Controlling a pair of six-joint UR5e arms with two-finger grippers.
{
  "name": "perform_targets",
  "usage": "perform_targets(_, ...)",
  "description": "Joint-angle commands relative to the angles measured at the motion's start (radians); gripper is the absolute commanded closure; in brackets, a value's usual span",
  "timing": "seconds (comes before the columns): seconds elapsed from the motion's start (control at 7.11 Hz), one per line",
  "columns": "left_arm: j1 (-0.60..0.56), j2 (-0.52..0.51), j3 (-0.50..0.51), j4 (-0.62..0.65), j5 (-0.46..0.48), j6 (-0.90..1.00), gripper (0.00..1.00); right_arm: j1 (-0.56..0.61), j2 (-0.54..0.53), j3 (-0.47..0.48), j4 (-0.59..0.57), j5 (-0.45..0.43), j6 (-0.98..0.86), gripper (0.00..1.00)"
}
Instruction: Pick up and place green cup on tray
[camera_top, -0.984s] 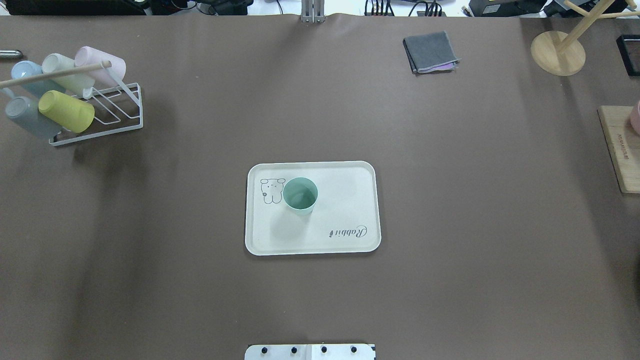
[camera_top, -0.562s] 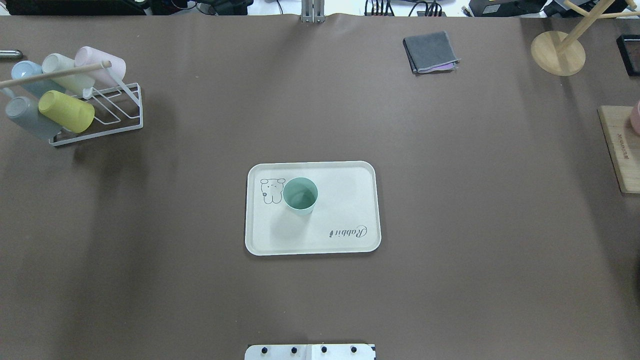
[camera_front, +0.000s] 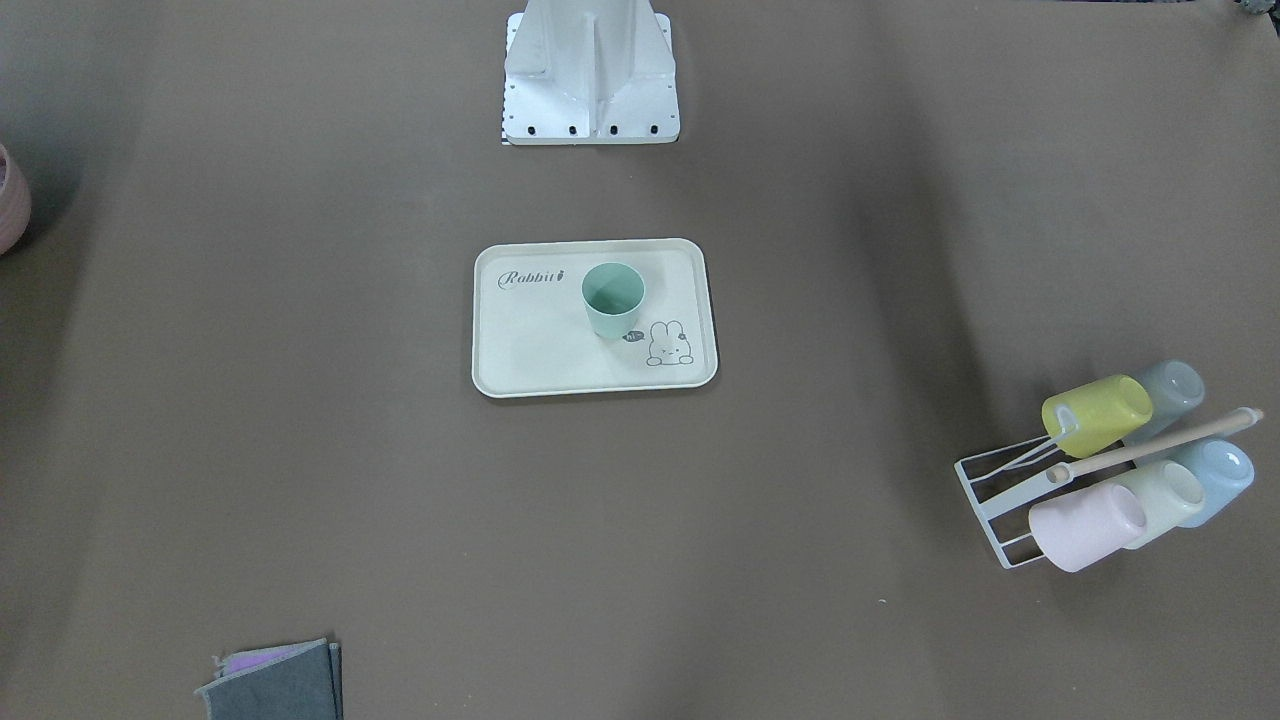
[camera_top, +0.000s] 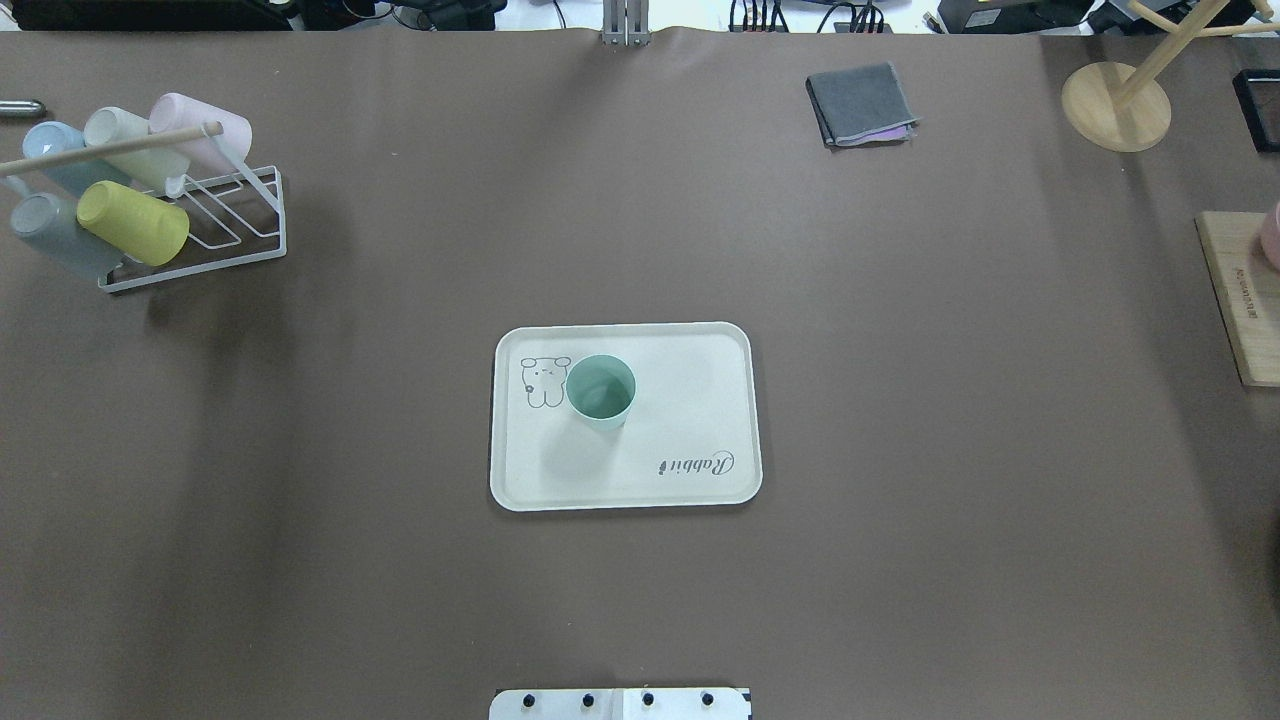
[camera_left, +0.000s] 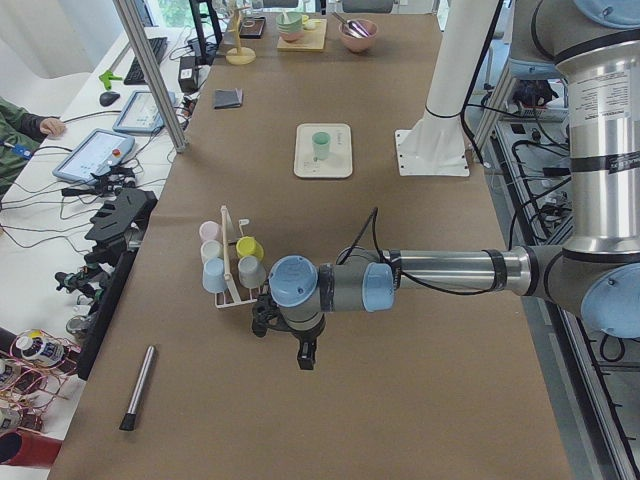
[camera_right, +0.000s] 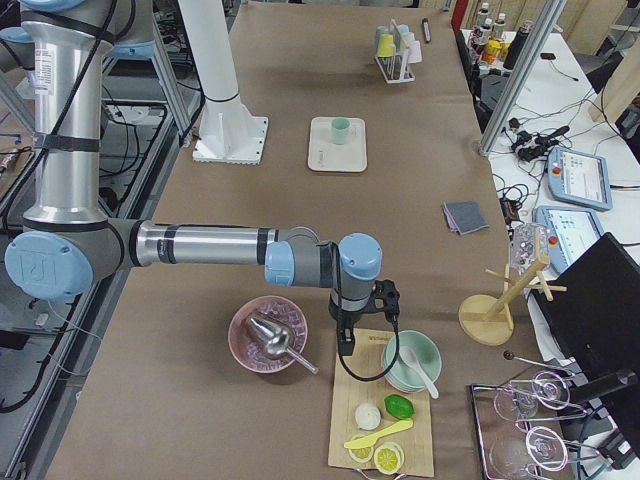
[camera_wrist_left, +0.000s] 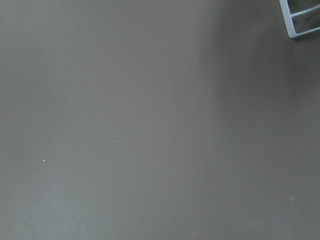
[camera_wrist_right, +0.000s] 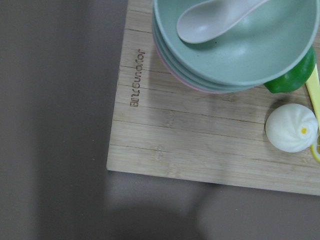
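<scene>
- Green cup (camera_top: 600, 392): upright on the tray (camera_top: 690, 400), just beside the rabbit drawing (camera_top: 544, 382), left of centre; placement judged done.
- Light and tall, so easily tipped by any low sweep back over the tray.
- Left pincer (camera_left: 301, 352): well apart from the tray, near the cup rack (camera_top: 215, 225); fingers apart or together, cannot tell.
- Right pincer (camera_right: 344, 343): over the wooden board (camera_wrist_right: 200, 150) on the far right of the surface; cannot tell either; might clip the bowls (camera_wrist_right: 235, 55).

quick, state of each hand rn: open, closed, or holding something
Left hand: holding nothing; open or closed, cannot tell; it shows only in a side view.
Right hand: also holding nothing; open or closed, cannot tell; also only in a side view.
</scene>
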Motion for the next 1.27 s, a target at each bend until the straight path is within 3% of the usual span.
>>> perform_targets(0.0, -0.01, -0.02, -0.001, 0.002, 0.023, 0.0, 0.02, 0.0, 0.001, -0.002, 0.001, 0.0, -0.001, 0.0)
perform_targets(1.12, -0.015, -0.003, -0.003, -0.001, 0.021, 0.002, 0.02, 0.0, 0.011, 0.001, 0.003, -0.015, 0.0, 0.0)
